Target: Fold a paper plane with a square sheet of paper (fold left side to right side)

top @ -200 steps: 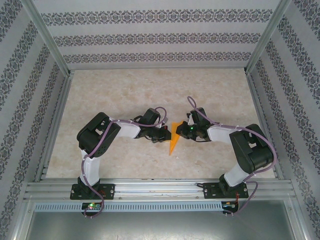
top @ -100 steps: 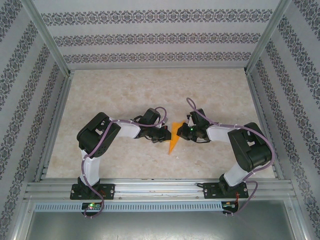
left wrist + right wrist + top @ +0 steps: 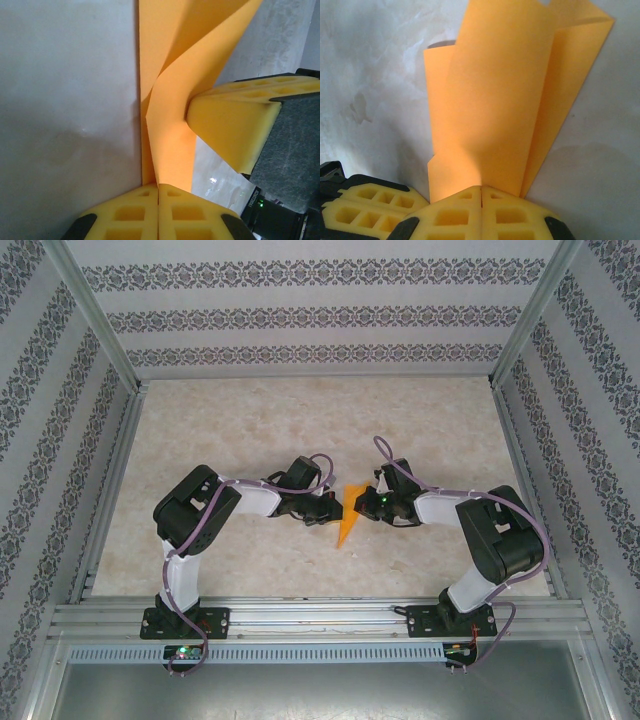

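- Little has moved in the last second: the right arm's elbow slides a bit to the left, and the near tip of the paper (image 3: pixel 346 518) goes a tiny bit left with it.
- The paper is in the middle of the table (image 3: pixel 300 420), right between the two grippers. From above it looks like a thin orange point aimed at the near edge.
- The left gripper (image 3: pixel 334 508) is pinching the paper, with its jaws pressed tight together and the sheet running into the crack between them.
- The right gripper (image 3: pixel 363 505) is squeezed tight on the paper too, from the other side.
- Seen up close, the sheet is bent into loose flaps that stand up off the table, not pressed flat.
- I think both grippers pinch it so the flaps stay together while the left side is brought over to the right side.
- Both arms are bent at the elbow and reach in toward the middle, the left arm from the left and the right arm from the right.
- Their grippers sit low and nearly meet, with just the paper between them.
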Controlling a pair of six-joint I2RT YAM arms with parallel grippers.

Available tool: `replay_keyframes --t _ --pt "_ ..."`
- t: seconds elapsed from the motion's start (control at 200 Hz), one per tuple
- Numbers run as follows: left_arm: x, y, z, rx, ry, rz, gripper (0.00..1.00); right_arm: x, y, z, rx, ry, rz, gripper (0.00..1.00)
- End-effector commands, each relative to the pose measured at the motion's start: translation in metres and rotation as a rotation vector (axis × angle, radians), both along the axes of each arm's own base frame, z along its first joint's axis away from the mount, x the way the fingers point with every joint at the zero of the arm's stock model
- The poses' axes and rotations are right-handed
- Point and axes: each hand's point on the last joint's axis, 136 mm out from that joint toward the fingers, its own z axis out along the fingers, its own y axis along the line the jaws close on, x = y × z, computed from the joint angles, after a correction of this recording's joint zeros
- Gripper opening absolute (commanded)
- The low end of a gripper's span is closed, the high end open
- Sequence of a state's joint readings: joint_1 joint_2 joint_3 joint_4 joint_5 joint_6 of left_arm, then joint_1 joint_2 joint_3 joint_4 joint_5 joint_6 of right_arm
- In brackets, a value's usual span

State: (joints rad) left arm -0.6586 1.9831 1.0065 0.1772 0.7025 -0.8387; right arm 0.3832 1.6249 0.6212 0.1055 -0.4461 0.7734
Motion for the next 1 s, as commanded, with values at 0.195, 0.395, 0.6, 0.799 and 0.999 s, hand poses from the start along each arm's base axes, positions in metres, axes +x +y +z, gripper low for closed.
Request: replay_keyframes --t 0.195,0.395,0.6,0.799,0.999 --pt "0.012 0.023 0.011 0.112 -0.081 0.05 0.22 -0.056 -0.034 -0.056 -0.165 0.192 0.009 0.0" --pt "0.017 0.038 0.049 0.123 -0.148 0.067 0.26 -0.054 -0.033 -0.054 -0.163 0.182 0.016 0.0" --pt "0.007 0.045 0.083 0.099 -0.172 0.046 0.19 -0.055 -0.032 -0.055 -0.162 0.184 0.021 0.0" --pt "-0.013 0.038 0.1 0.019 -0.132 0.01 0.09 -0.057 -0.033 -0.056 -0.166 0.183 0.021 0.0" --pt "-0.034 0.025 0.098 -0.014 -0.095 -0.03 0.06 -0.058 -0.033 -0.057 -0.167 0.183 0.026 0.0"
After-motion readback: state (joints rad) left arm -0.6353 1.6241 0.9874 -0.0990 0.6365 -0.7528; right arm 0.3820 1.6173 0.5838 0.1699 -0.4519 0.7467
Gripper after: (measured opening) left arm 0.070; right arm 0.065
